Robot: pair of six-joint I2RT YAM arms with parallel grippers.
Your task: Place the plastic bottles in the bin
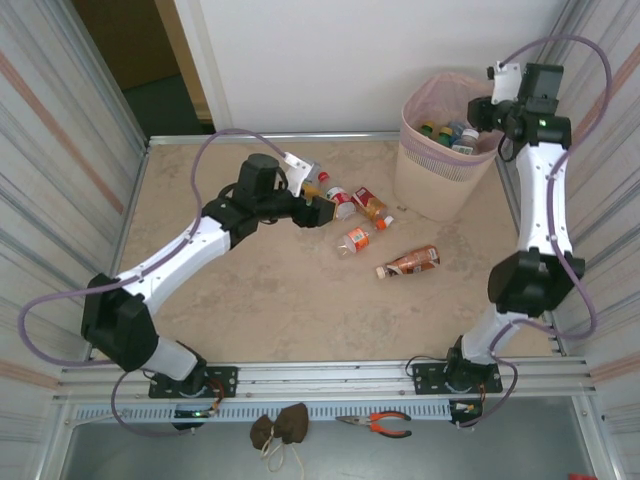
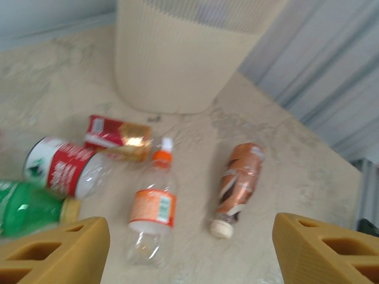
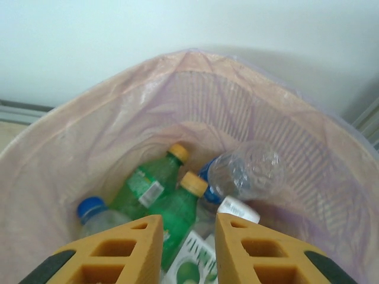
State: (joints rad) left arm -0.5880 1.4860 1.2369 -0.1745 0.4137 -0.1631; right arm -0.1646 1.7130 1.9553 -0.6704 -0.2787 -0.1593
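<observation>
Nearby, left end effector [image 2: 192, 239] apart over loose bottles [image 2: 153, 207] lying on counter [image 1: 250, 310] left of bin [image 1: 440, 185]; right end effector [image 3: 188, 236] together above bin's bottles; pliers [image 1: 375, 424], brown cloth [image 1: 280, 425] on near ledge [image 1: 500, 425].

Bottles [image 1: 358, 240] cluster mid counter [image 1: 270, 310] left of bin [image 1: 430, 185]; near half bare. The bin fills far right corner, right arm [image 1: 545, 200] over its mouth. Walls [image 1: 60, 150] close both sides.
</observation>
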